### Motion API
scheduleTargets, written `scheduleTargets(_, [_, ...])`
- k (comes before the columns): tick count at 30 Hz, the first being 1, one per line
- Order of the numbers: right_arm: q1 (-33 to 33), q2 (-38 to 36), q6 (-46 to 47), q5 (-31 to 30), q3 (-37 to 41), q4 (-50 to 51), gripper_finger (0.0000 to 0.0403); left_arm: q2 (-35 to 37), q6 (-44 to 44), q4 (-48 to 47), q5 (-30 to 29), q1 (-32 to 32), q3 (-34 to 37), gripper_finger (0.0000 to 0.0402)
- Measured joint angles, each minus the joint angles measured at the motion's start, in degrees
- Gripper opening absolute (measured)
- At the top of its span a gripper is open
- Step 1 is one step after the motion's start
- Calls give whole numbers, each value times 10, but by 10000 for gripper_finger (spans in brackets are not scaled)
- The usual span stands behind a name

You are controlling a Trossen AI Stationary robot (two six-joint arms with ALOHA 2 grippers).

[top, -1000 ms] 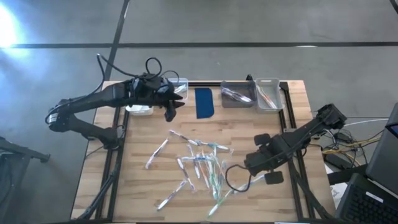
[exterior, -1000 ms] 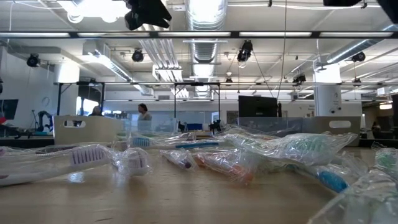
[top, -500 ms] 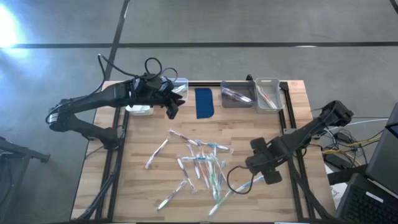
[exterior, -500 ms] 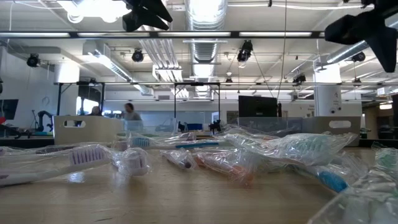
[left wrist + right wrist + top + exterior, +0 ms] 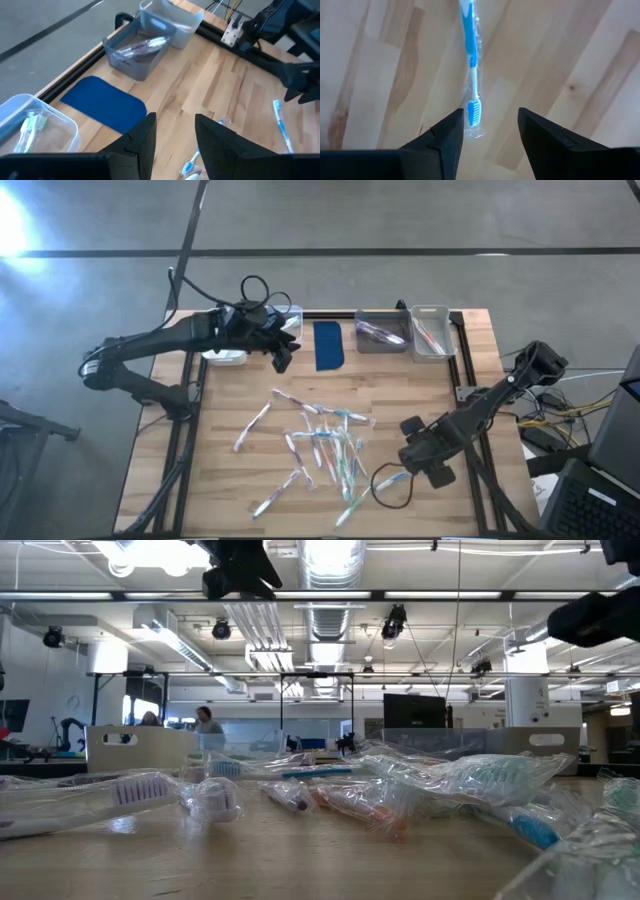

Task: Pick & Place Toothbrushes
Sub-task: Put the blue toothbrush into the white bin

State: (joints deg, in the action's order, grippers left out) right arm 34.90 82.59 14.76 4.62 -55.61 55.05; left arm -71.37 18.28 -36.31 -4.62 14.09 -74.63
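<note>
On the wooden tabletop (image 5: 230, 405) we see toothbrushes (image 5: 320, 445) scattered mid-surface. Our right claw (image 5: 487, 135) hangs open over a blue one (image 5: 470, 60), holding nothing. Our left claw (image 5: 175, 135) gapes empty near the blue pad (image 5: 102, 102).

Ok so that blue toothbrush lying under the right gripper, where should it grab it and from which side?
Grip the blue toothbrush at mid-handle, coming straight down. It lies flat on the table, alone, in a clear wrapper, and the right gripper is open above its bristle end, fingers either side, so probably only a small shift along the handle is needed.
</note>
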Motion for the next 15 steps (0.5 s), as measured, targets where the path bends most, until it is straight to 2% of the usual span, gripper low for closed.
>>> scheduleTargets(15, [68, 0, 54, 0, 76, -85, 190, -64, 0, -2, 6, 1, 0, 140])
